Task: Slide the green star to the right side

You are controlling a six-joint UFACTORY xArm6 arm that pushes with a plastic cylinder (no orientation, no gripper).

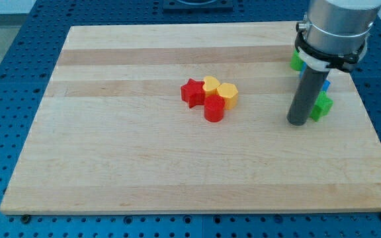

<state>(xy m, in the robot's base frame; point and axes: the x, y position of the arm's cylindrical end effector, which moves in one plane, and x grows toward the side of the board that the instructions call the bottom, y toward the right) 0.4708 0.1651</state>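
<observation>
A green star (322, 106) lies near the board's right edge, partly hidden behind my rod. My tip (297, 123) rests on the board just to the left of it, touching or nearly touching it. A blue block (327, 85) peeks out right above the star, shape hidden by the rod. Another green block (296, 61) sits higher up at the view's right, mostly hidden by the arm.
A tight cluster sits mid-board: a red star (192, 92), a yellow heart-like block (211, 84), a yellow hexagon (227, 94) and a red cylinder (214, 109). The wooden board (144, 165) lies on a blue perforated table.
</observation>
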